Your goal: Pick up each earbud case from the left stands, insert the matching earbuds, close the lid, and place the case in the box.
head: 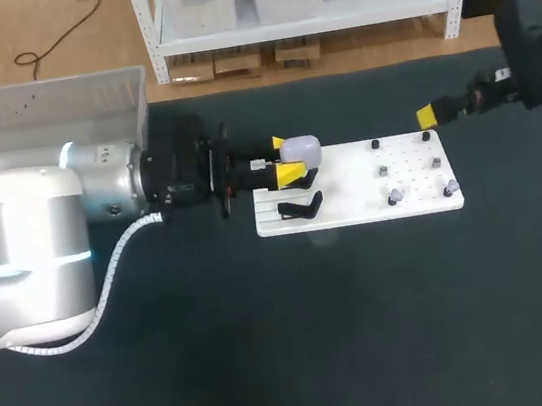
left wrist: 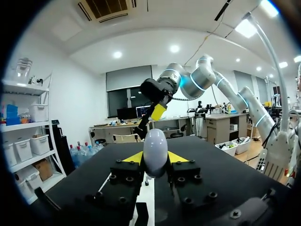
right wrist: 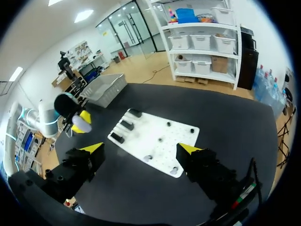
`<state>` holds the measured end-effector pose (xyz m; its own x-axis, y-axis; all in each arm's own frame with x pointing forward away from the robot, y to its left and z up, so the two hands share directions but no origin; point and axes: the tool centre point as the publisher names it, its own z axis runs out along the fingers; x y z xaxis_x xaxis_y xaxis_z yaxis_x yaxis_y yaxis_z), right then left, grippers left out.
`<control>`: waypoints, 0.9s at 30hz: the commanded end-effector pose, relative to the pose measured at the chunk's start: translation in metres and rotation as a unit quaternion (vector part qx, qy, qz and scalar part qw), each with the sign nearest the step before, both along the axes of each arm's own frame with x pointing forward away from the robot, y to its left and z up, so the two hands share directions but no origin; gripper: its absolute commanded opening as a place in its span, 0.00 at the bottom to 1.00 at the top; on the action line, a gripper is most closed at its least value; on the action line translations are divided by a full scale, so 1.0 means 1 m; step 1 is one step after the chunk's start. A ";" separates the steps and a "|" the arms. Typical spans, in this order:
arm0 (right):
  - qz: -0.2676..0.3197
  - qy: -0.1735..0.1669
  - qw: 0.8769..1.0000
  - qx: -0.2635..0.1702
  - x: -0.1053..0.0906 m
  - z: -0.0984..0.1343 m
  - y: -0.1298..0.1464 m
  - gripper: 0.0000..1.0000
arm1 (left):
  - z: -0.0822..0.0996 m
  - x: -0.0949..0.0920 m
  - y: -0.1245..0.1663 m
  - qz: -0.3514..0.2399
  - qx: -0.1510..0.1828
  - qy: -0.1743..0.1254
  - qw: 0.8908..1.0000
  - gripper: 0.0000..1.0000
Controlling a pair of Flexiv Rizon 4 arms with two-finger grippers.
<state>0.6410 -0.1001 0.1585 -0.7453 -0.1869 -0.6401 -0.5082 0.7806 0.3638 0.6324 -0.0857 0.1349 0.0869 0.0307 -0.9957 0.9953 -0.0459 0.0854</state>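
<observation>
My left claw [head: 287, 157] is clamped on the earbud case [head: 302, 148], a smooth, pale, egg-shaped shell with a slight sheen. In the left wrist view the case [left wrist: 155, 149] stands upright between the two wedge-shaped yellow fingertips [left wrist: 134, 157], which press on it from either side, with black bolted finger blocks behind them. The case is held above the far-left corner of the board [head: 357, 206], a flat, white, matte rectangular plate lying on the dark, dull desk [head: 271, 344].

At the board's left end sit the stands [head: 301, 207], low black curved pieces set across shallow grooves. In the right wrist view I count three of them [right wrist: 126, 125] in a row. The board's other half carries small dark pegs [head: 395, 198] in a scattered grid, some with paler tops. I cannot tell whether earbuds sit on them.

My right claw [right wrist: 140, 149] is spread wide with nothing between its fingers, and it hangs well above the board [right wrist: 162, 155]. From overhead only one of its yellow tips shows, past the board's far right corner.

The box [head: 45, 103], a pale grey plastic crate with thin upright walls, sits at the desk's far left, behind my left arm.
</observation>
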 end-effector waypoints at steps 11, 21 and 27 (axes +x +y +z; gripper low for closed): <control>0.045 0.010 0.999 -0.003 -0.039 0.002 0.046 1.00 | -0.009 0.009 -0.007 -0.021 0.012 0.007 1.000 0.00; 0.043 0.015 0.999 -0.014 -0.044 -0.003 0.073 1.00 | -0.011 0.009 -0.008 -0.009 0.009 0.009 1.000 0.00; 0.049 0.023 0.998 -0.011 -0.046 -0.012 0.090 1.00 | -0.013 0.006 -0.009 -0.012 0.007 0.013 1.000 0.00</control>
<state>0.5927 -0.0198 0.1514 -0.7525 -0.2731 -0.5994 -0.5668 0.7319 0.3781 0.6397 -0.0940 0.1229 0.0614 0.0450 -0.9971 0.9955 -0.0748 0.0580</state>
